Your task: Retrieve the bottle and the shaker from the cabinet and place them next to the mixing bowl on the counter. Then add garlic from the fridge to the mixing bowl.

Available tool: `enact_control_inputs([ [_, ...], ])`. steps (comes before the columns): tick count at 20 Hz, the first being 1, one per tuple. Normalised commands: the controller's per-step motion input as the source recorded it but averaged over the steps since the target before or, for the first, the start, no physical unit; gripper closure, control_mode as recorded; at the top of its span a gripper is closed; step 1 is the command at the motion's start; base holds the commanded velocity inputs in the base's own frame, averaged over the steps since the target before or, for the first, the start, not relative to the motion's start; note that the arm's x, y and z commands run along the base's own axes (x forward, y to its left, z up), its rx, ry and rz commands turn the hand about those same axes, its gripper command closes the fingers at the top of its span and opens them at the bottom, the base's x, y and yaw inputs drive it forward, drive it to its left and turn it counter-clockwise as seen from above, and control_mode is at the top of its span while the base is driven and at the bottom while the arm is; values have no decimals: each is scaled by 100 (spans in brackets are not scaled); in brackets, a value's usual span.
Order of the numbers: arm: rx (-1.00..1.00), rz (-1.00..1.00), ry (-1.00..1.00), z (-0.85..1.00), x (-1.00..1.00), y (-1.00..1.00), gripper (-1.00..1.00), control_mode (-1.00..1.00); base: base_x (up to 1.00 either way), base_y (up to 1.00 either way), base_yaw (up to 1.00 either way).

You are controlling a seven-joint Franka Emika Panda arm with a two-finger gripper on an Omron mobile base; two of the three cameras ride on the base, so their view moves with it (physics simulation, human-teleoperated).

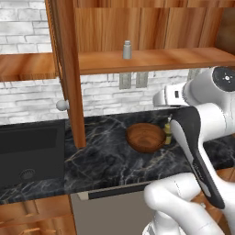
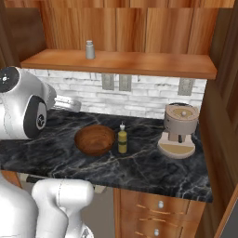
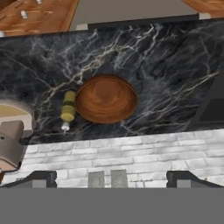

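Note:
The grey shaker point(image 1: 127, 49) point(image 2: 89, 49) stands alone on the plank shelf of the open wooden cabinet point(image 1: 151, 59) point(image 2: 139, 62). On the black marble counter point(image 1: 110, 160) point(image 2: 153, 167) below sits the brown mixing bowl point(image 1: 146, 137) point(image 2: 95, 139) point(image 3: 106, 98). The olive-yellow bottle point(image 2: 122, 139) point(image 3: 68, 107) point(image 1: 168, 131) stands upright just right of the bowl, close to its rim. My gripper point(image 3: 111, 179) hovers above the counter near the brick wall, higher than the bowl, open and holding nothing. The garlic and the fridge are out of view.
A tan coffee machine point(image 2: 179, 130) point(image 3: 11, 135) stands on the counter right of the bottle. The cabinet door point(image 1: 69, 73) with its round knob point(image 1: 62, 105) hangs open to the left of the bowl. A black sink point(image 1: 30, 149) lies farther left. Wall outlets point(image 2: 116, 82) sit under the shelf.

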Motion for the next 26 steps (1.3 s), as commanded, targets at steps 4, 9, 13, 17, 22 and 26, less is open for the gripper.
enact_control_inputs([
  [4,-10,-1,-4,37,0,4,-100,-100,0,0,0],
  [9,-4,0,-7,36,0,7,-100,-100,0,0,0],
  [13,0,0,-24,34,0,8,-100,-100,0,0,0],
  [17,0,0,-17,38,0,11,-100,-100,0,0,0],
  [22,0,5,-6,44,11,6,-100,-100,0,0,0],
  [26,0,10,-2,37,32,3,-100,-100,0,0,0],
])
